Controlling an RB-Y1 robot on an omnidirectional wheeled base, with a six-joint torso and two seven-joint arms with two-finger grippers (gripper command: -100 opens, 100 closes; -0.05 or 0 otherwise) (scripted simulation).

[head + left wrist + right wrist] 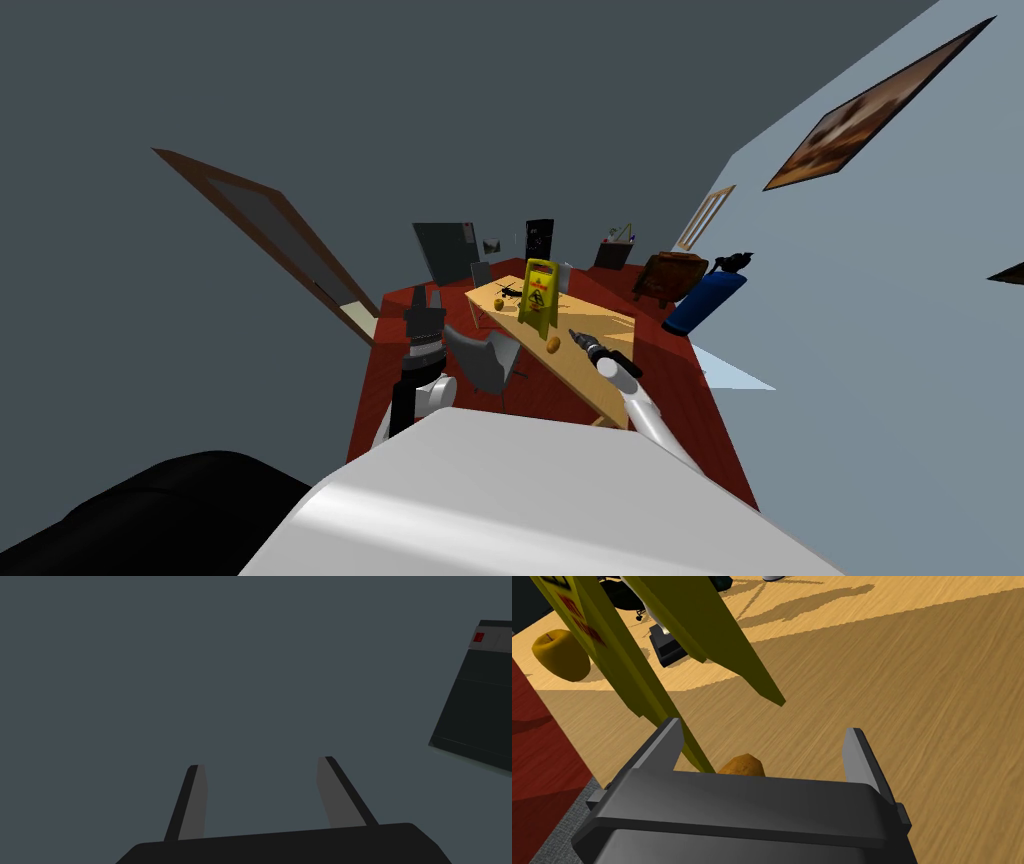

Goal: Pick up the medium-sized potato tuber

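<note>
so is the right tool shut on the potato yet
No, the right tool stands open, the potato lying loose on the table below.

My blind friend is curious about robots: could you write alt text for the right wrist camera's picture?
The right gripper hangs open over a wooden table, a brown potato peeking out from beneath it. A yellow folding sign stands just beside the potato, with a yellow apple beyond it.

Yellow floor sign upright on a wooden table, a yellow apple near it, grey chair alongside
</note>
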